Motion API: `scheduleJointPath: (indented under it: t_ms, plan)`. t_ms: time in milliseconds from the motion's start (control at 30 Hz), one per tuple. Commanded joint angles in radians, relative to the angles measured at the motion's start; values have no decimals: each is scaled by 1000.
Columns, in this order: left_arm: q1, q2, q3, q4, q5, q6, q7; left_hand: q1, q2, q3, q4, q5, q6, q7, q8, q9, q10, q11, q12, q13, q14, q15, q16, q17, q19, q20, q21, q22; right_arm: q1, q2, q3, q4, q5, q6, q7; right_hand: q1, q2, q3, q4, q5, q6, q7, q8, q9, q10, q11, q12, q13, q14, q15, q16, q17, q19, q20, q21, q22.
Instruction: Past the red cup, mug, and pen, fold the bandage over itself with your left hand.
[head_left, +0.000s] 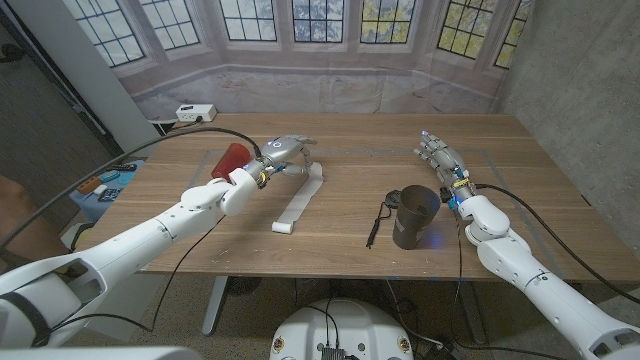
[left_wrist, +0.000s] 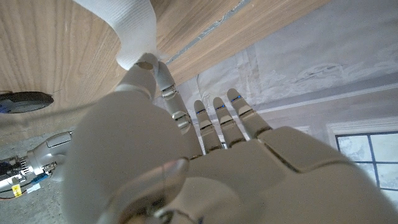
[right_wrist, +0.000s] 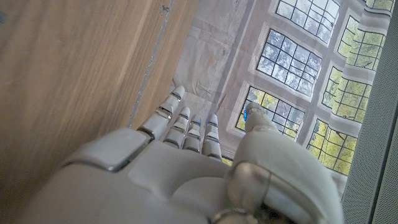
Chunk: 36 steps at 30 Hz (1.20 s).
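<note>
White bandage (head_left: 299, 199) lies as a strip on the wooden worktop (head_left: 520, 200), its far end lifted and pinched in the left hand (head_left: 284, 152). Red cup (head_left: 229, 160) sits just behind that hand. Beside the mug (head_left: 414, 216) and pen (head_left: 374, 226), the right hand (head_left: 440, 158) stands with fingers spread, holding nothing.

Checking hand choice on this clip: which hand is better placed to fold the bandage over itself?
Left. The left hand is already at the far end of the bandage, pinching it up off the table. The right hand stands open beyond the mug, well away from the strip.
</note>
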Motion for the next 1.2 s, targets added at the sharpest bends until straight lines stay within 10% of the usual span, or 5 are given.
scheduleJointPath:
  t_ms: [33,1200]
  plan:
    - [26,21,-25,-13,-14,-32,-2,-7,1,6,0,7,-2,-5,7,41,3,-2,-3,4,3,-4,-5,3,-1,-7,-4,2,6,-8,-6,-14,-10,-22,-11,8,4,4,2,-2,8,0,-3,2,2,3,3,3,3,-29,8,2,10,-49,1,3]
    - [152,91,-110,-118,-55,-50,-13,-10,-2,12,-1,7,-5,-7,19,39,4,-2,-7,5,2,-6,-6,3,-7,-9,-6,2,8,-12,-12,-31,-24,-47,-34,9,4,5,2,-2,7,1,-3,2,3,3,3,3,5,-29,9,2,12,-48,2,3]
